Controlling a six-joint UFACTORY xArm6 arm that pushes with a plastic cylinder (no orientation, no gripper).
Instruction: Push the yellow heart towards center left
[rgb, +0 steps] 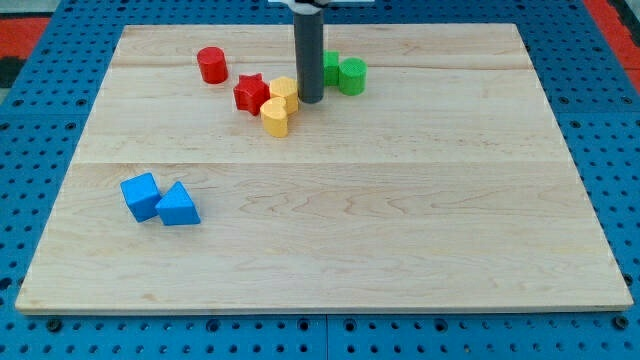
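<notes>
The yellow heart (275, 116) lies on the wooden board (330, 230) in the upper middle, touching a second yellow block (284, 92) just above it. My tip (310, 100) stands just to the right of these two yellow blocks, close to the upper one. A red star (250, 93) sits directly left of the yellow blocks, touching them.
A red cylinder (211, 65) stands up and to the left of the star. Two green blocks (350, 75) sit right of the rod, one partly hidden behind it. A blue cube (141, 196) and a blue triangle (178, 205) lie at the left.
</notes>
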